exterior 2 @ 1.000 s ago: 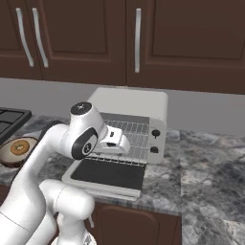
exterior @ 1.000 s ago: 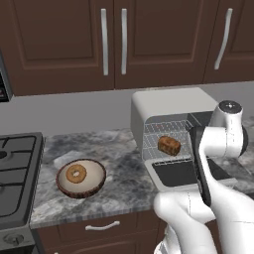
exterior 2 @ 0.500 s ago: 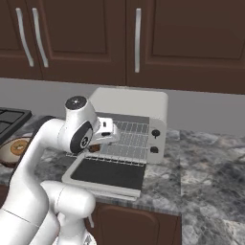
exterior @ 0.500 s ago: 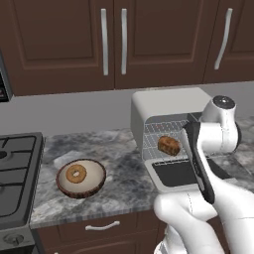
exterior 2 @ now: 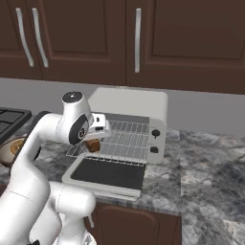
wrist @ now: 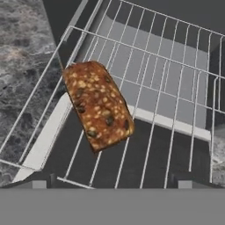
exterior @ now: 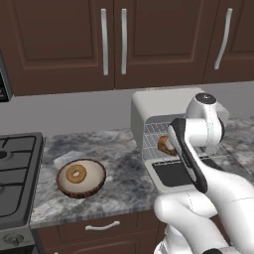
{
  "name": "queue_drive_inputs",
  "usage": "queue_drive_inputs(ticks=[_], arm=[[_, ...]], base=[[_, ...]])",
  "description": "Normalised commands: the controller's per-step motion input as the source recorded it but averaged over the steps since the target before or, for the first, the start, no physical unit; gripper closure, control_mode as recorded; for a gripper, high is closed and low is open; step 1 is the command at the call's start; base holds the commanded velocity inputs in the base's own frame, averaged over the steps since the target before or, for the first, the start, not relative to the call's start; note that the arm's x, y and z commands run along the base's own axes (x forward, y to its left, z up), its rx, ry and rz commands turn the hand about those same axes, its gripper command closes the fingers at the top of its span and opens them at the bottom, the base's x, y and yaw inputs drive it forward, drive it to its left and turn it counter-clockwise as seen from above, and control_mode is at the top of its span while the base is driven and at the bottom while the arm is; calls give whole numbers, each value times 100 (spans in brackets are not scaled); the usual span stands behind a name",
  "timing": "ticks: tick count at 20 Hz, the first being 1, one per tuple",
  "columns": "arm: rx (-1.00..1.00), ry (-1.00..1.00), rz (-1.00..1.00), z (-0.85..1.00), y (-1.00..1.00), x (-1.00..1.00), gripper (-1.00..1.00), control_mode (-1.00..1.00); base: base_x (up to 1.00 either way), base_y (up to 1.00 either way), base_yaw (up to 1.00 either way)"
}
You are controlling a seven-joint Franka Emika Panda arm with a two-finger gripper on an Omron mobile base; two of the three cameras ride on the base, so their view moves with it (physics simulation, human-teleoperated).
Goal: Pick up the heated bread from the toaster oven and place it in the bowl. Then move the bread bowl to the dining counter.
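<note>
The heated bread (wrist: 97, 103), a brown seeded chunk, lies on the left part of the wire rack (wrist: 176, 83) of the toaster oven (exterior: 166, 106), whose dark glass door (exterior 2: 107, 173) is folded down flat. My gripper (wrist: 113, 183) hovers just above the bread, open wide, with one grey fingertip (wrist: 41, 182) on either side of the view and the bread in view between them. From the right base view the gripper (exterior 2: 94, 135) hangs over the bread (exterior 2: 92, 145). The bowl (exterior: 97, 182) sits on the counter left of the oven and holds a tan ring pastry (exterior: 76, 173). The dining counter is out of view.
A black stove (exterior: 15, 168) borders the marbled counter (exterior: 124, 173) on the left. Dark wooden cabinets (exterior: 114, 42) hang above the oven. My own forearm (exterior: 188, 154) crosses in front of the oven mouth. More counter (exterior 2: 210, 167) stretches right of the oven.
The hand has swung left across the oven mouth and now sits over the bread. The jaws stayed open. Bread, bowl and oven have not moved.
</note>
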Motion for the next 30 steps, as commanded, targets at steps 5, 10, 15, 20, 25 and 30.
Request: queue_drive_inputs(ticks=[5,10,15,20,25,30], arm=[[0,5,1,-28,12,23,-100,-100],[0,0,4,-28,0,36,-100,-100],[0,0,3,-30,0,27,-100,-100],[0,0,5,-43,0,1,-100,-100],[0,1,2,-21,0,0,100,-100],[0,0,1,0,1,-15,100,-100]], base=[[0,0,0],[0,0,0],[0,0,0],[0,0,0],[0,0,0],[0,0,0]])
